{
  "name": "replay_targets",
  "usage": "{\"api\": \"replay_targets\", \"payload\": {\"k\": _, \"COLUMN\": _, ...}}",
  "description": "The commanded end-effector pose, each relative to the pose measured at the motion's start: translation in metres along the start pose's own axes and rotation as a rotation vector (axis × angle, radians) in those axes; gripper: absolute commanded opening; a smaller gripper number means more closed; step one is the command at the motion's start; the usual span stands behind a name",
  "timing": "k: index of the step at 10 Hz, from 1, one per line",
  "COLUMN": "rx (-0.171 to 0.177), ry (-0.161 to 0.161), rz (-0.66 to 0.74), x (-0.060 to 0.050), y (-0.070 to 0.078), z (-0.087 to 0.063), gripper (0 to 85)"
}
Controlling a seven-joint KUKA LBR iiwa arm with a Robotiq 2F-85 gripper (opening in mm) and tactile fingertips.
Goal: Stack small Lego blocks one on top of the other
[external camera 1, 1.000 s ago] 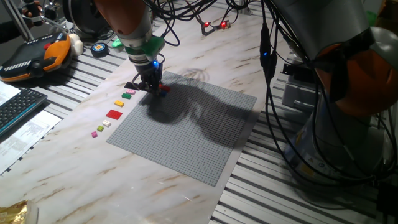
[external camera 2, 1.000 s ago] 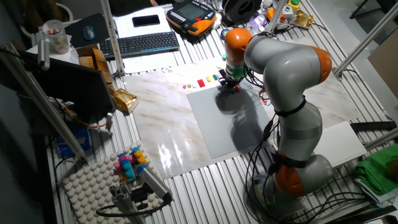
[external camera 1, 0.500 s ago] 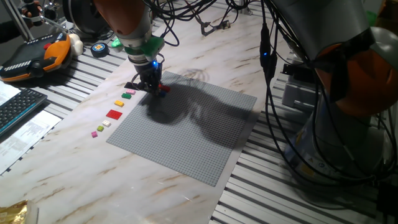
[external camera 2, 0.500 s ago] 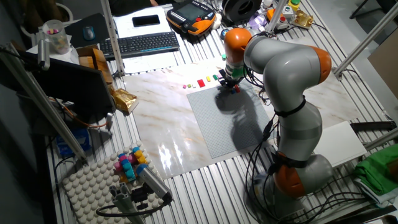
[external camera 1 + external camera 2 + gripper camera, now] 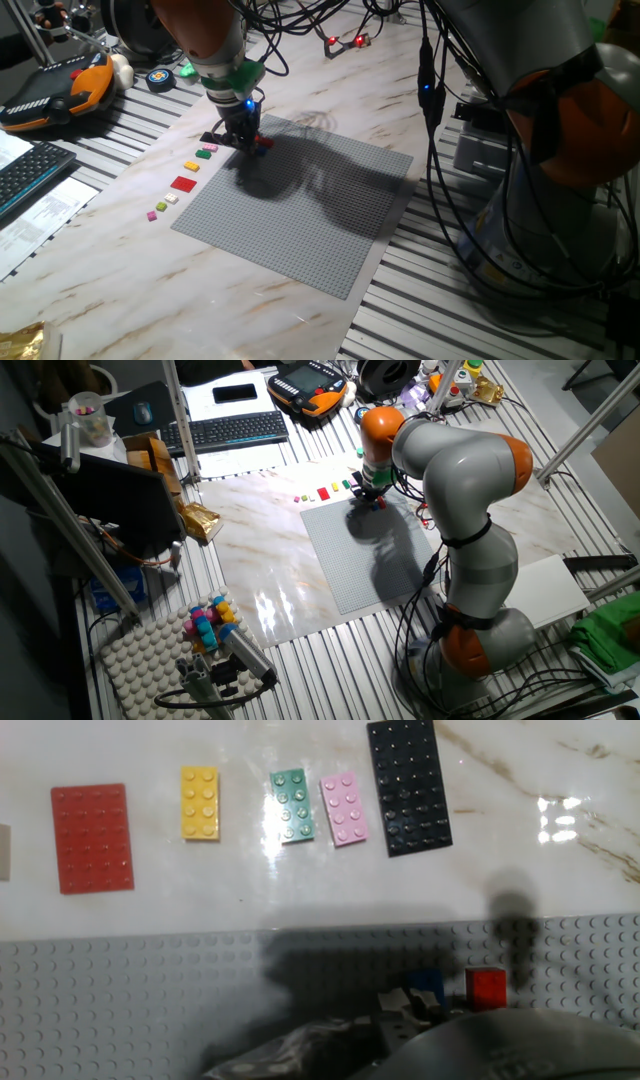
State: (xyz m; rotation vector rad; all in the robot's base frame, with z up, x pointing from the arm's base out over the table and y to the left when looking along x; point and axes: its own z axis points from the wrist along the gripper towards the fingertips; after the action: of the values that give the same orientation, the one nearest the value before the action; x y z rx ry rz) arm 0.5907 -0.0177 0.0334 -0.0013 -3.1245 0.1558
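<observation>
The desk [image 5: 300, 300] is shiny marble with a grey bumpy baseplate [image 5: 300, 215] on it — a keyboard [image 5: 232, 428] sits behind. The pincer [image 5: 243, 141] hangs low; whether it grips is unclear.

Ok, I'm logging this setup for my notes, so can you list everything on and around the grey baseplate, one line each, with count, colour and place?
baseplate: one, grey, studded, on the marble table.
red block: one, small, on the baseplate near its far edge.
blue block: one, small, beside the red block, partly hidden by the claw.
black plate: one, long, on the marble beyond the baseplate.
pink brick: one, next to the black plate.
green brick: one, next to the pink brick.
yellow brick: one, further along that row.
red plate: one, larger, near the row's end.
keyboard: one, black, off the marble.
claw: one, low over the two small blocks; whether open or shut is unclear.
</observation>
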Motion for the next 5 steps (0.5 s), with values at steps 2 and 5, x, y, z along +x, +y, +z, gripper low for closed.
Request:
{"api": "replay_targets", "payload": {"k": 2, "rx": 0.0, "ry": 0.001, "rz": 0.013, "x": -0.0003, "y": 0.0006, "z": -0.0004, "gripper": 4.7}}
{"api": "replay_targets", "payload": {"k": 5, "rx": 0.005, "ry": 0.003, "rz": 0.019, "x": -0.0007, "y": 0.0013, "z": -0.0004, "gripper": 4.3}}
